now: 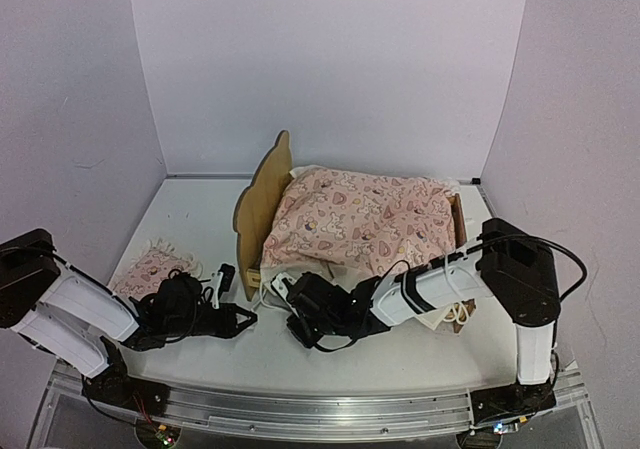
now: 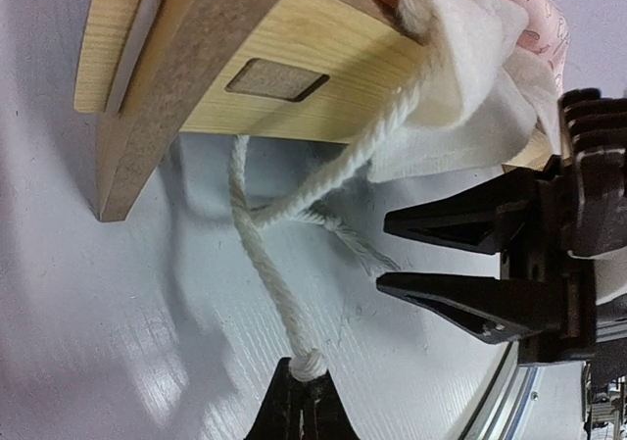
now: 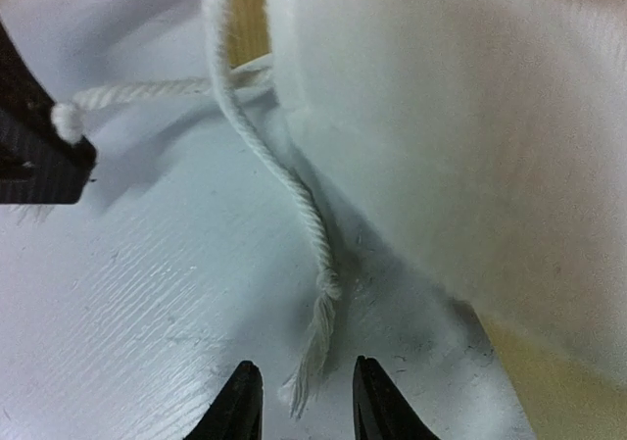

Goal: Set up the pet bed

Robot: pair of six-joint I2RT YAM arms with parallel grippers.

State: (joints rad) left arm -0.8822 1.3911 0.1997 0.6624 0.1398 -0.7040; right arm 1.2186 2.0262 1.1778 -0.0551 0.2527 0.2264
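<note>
Cord [image 2: 269, 264], white and twisted, is pinched at its knotted end by the fully closed left gripper [image 2: 299, 406]. Right gripper [image 3: 304, 401] stands partly open, the frayed end lying between its fingertips on the tabletop [image 1: 190, 219]. The pet bed [image 1: 262, 204] sits mid-tabletop and holds a pink blanket [image 1: 360, 219].

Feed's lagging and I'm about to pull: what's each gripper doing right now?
Left gripper: closed, holding the knotted cord end.
Right gripper: open around the frayed cord end, not gripping it.
</note>
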